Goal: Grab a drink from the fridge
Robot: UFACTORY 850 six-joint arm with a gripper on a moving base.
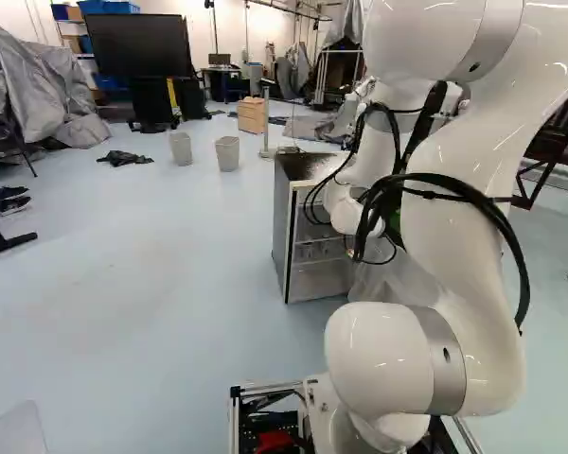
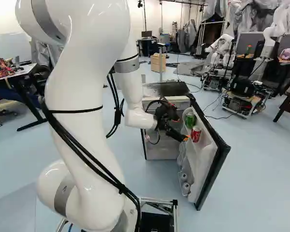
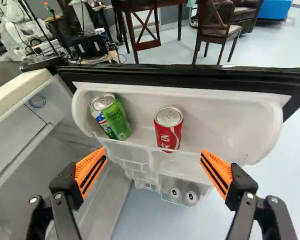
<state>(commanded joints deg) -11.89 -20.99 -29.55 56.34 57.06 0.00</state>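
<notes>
The arm (image 2: pixel 77 96) reaches forward to a small fridge (image 2: pixel 166 89) with its door (image 2: pixel 219 157) standing open, and the black gripper (image 2: pixel 181 129) lies at the inner side of that door. In the wrist view the jaws of the gripper (image 3: pixel 154 151) are spread wide, the two orange pads (image 3: pixel 91 171) facing each other across a broad gap. The task's drinks stand in the upper white door shelf (image 3: pixel 225 122), ahead of the fingertips. The red can (image 3: pixel 168 131) is upright, nearly in line with the gap; its front wall bears large white characters and a pale curved band, the lower part of the label being seen through the clear front lip of the shelf. The green can (image 3: pixel 111 117), beside it and apart from it, leans somewhat and stands nearer the fridge body; its label combines bright green with a blue-and-white patch, and a small pale block of fine print, too small to make out, lies low on its wall. In the lower part of the door, two round pale ends (image 3: pixel 175 193) show side by side, each with a small dark mark; what they belong to cannot be told. A thin blue ring (image 3: pixel 37 100) shows on the pale inner part of the fridge. Beyond the fridge, the right base view includes a wooden drawer unit (image 2: pixel 158 63) and another robot (image 2: pixel 221 50); the left base view includes two grey bins (image 1: pixel 227 153) and a large dark screen (image 1: pixel 137 45).
</notes>
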